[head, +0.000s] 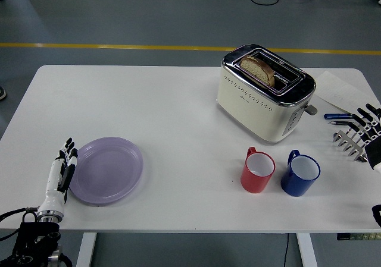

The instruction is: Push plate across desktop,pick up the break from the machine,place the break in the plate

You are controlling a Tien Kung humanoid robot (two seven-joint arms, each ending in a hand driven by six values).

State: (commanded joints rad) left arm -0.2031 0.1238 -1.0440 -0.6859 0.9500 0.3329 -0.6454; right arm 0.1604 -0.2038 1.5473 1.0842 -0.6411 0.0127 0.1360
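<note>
Left fingers: the fingers (66, 154) of the left hand (59, 175) are held straight and together, nothing grasped, laid against the left rim of the plate (107, 170).
Right hand: the right hand (366, 130) is seen at the picture's right edge, far right of the toaster (262, 100), fingers spread and relaxed, holding nothing.
Plate: lavender, flat on the table (166, 106), well left of the toaster and near the table's front edge.
Bread: a slice (257, 69) is seen standing in the toaster's slot, not yet taken.
Step judged: the plate is being pushed rightward, toward the toaster.
Risk, slip: the fingers may be ridden up over the low rim, so the plate would be left behind.
Risk, spin: with contact off-centre, the plate may be turned or sent toward the front edge.
Risk, overshoot: if pushed too far, the red mug (257, 170) would be struck.
In the way: the red mug and blue mug (300, 173) are found in front of the toaster, on the push line.
Elsewhere: paper (339, 91) and pens (340, 118) are noted right of the toaster.
</note>
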